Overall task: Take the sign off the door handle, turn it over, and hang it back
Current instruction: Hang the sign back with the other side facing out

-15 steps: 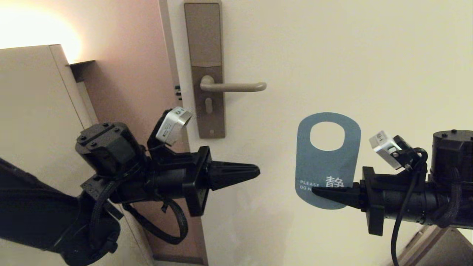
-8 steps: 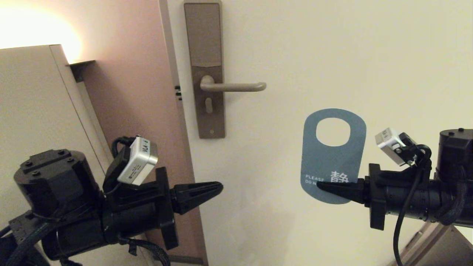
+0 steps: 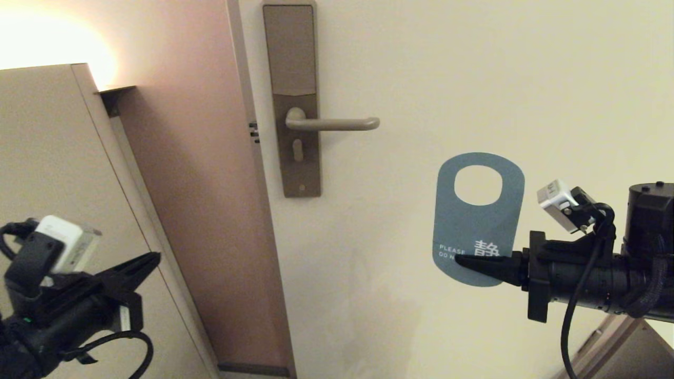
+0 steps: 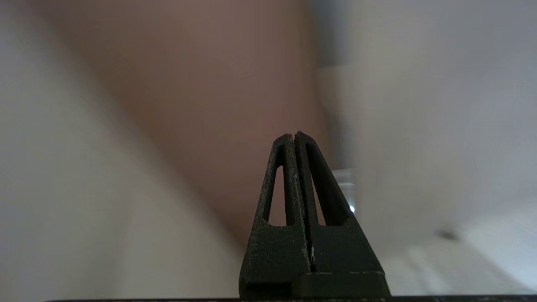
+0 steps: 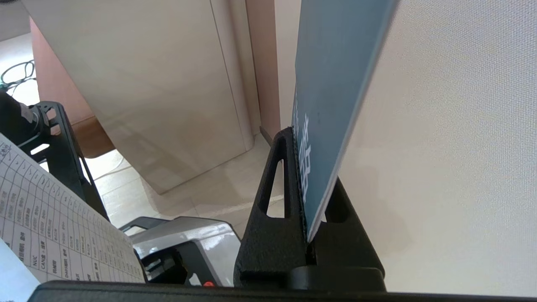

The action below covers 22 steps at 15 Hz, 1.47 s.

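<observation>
At the far left of the head view, low in the scene, the left gripper (image 3: 150, 259) points up and to the right with its two black fingers pressed together on nothing; its wrist view confirms the tips meet with no gap. It sits in front of a pale cabinet (image 3: 52, 152), well apart from everything the task concerns.

Up and to the right of that gripper, past a pinkish strip of wall (image 3: 195, 158), a tall brown lock plate (image 3: 291, 63) is fixed to the cream door (image 3: 474, 68). The door handle (image 3: 337, 123), a slim bronze-beige lever, sticks out from the plate toward the right. Nothing hangs on it.

Further right and lower, the right gripper (image 3: 459, 260) reaches in level from the right edge, its fingers clamped on the lower edge of the sign (image 3: 476, 223). The sign stands upright above the fingertips, its oval hole at the top and its teal-blue "do not disturb" face toward the head camera. The right wrist view shows the card's thin edge pinched between the two fingers (image 5: 272, 184), with the door just beside it.

The sign appears to be already off the handle and turned over, so the step in hand looks like the return. The handle lies up and to the left of the right gripper. The next move would call for lifting the sign until its hole is level with the lever's rounded free end, then sliding it leftward over the lever before letting go.
</observation>
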{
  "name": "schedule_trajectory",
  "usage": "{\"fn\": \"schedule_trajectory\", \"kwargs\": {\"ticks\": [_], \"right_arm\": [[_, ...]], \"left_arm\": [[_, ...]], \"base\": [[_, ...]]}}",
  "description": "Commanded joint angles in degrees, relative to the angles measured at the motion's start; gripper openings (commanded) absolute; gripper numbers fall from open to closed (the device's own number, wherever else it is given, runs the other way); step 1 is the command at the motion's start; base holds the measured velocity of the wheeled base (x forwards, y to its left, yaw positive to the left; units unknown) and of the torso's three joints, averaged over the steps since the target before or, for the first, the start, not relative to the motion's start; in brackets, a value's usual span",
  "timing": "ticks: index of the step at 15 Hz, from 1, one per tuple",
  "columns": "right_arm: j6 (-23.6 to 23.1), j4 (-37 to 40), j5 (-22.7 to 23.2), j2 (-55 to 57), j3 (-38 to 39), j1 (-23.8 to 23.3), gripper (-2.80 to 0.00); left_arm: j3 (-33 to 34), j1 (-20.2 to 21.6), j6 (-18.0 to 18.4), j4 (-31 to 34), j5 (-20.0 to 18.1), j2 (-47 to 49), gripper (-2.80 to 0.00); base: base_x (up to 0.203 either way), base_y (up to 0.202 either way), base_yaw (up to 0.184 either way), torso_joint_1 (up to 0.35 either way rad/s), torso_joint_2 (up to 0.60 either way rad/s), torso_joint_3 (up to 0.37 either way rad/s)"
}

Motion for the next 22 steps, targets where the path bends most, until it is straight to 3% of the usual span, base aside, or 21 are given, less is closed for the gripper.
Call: {"fn": "schedule_trajectory", "kwargs": {"ticks": [1, 5, 11, 13, 15, 16, 17, 20, 22], "right_arm": [[-0.1, -0.2, 0.3, 0.1, 0.1, -0.1, -2.8], [-0.2, -0.2, 0.3, -0.7, -0.2, -1.1, -2.8], [-0.2, -0.2, 0.3, -1.4, 0.1, -1.8, -2.8], [-0.3, -0.2, 0.3, -1.0, 0.0, -2.2, -2.8], [-0.3, -0.2, 0.3, -1.0, 0.2, -2.4, -2.8], [-0.3, -0.2, 0.2, -1.2, 0.7, -2.4, -2.8], [-0.3, -0.2, 0.3, -1.3, 1.0, -2.4, -2.8], [-0.3, -0.2, 0.2, -1.5, 1.1, -2.6, -2.8], [-0.4, -0.2, 0.3, -1.5, 1.1, -3.4, -2.8]], "left_arm": [[3.0, 4.9, 0.1, -0.2, 1.1, -6.7, -2.8], [10.8, 6.2, 0.2, 2.7, 6.2, -20.3, -2.8], [11.6, 6.6, 0.0, 29.3, 8.6, -49.7, -2.8], [11.3, 8.8, -0.1, 36.2, 9.8, -52.3, -2.8], [10.6, 13.9, 0.4, 39.8, 9.9, -53.5, -2.8], [10.3, 13.6, 0.6, 40.7, 9.6, -54.2, -2.8], [10.3, 13.5, 0.6, 40.8, 8.3, -54.7, -2.8], [11.2, 12.3, -0.1, 42.2, -2.1, -63.5, -2.8], [11.7, 11.8, -2.3, 44.3, -4.9, -67.9, -2.8]], "base": [[0.0, 0.0, 0.0, 0.0, 0.0, 0.0], [0.0, 0.0, 0.0, 0.0, 0.0, 0.0], [0.0, 0.0, 0.0, 0.0, 0.0, 0.0], [0.0, 0.0, 0.0, 0.0, 0.0, 0.0], [0.0, 0.0, 0.0, 0.0, 0.0, 0.0], [0.0, 0.0, 0.0, 0.0, 0.0, 0.0], [0.0, 0.0, 0.0, 0.0, 0.0, 0.0], [0.0, 0.0, 0.0, 0.0, 0.0, 0.0], [0.0, 0.0, 0.0, 0.0, 0.0, 0.0]]}}
